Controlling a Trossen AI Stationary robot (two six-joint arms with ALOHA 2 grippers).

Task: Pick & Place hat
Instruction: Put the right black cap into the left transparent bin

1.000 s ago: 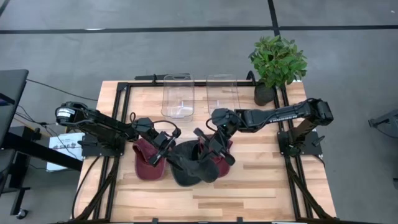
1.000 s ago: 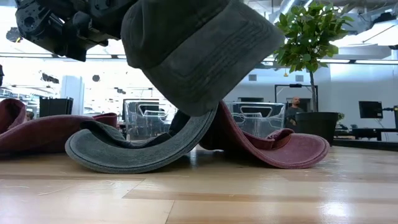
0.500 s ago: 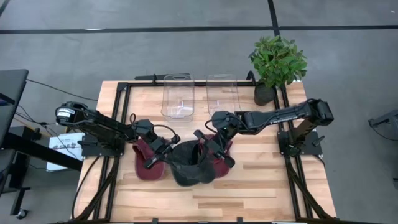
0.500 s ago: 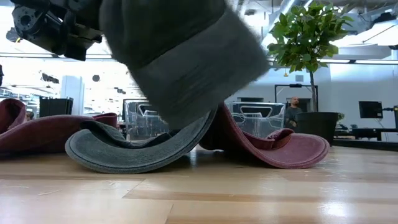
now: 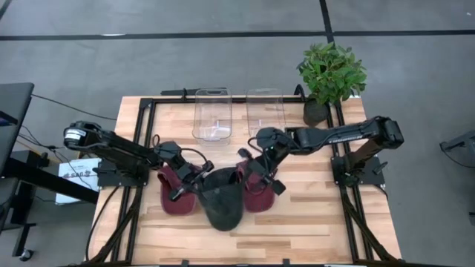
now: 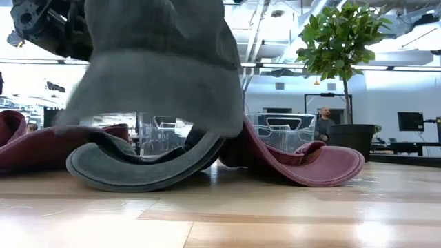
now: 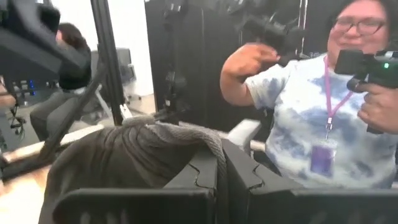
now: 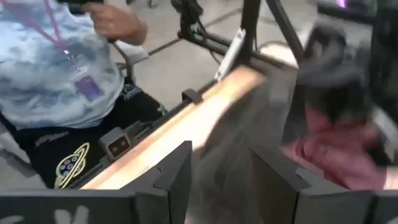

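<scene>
High view: you see the grey cap (image 5: pixel 222 202) mid-table between two maroon caps (image 5: pixel 177 194) | Low view: it hangs lifted, another grey cap's brim on the table (image 6: pixel 289 220) | Left wrist view: left gripper (image 7: pixel 221 163) clenched on cap fabric | Right wrist view: right gripper (image 8: pixel 221 171) fingers parted, grasping nothing.

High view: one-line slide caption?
Left hand pinches the dark grey cap between two maroon caps while the opened right hand hovers beside it.
</scene>
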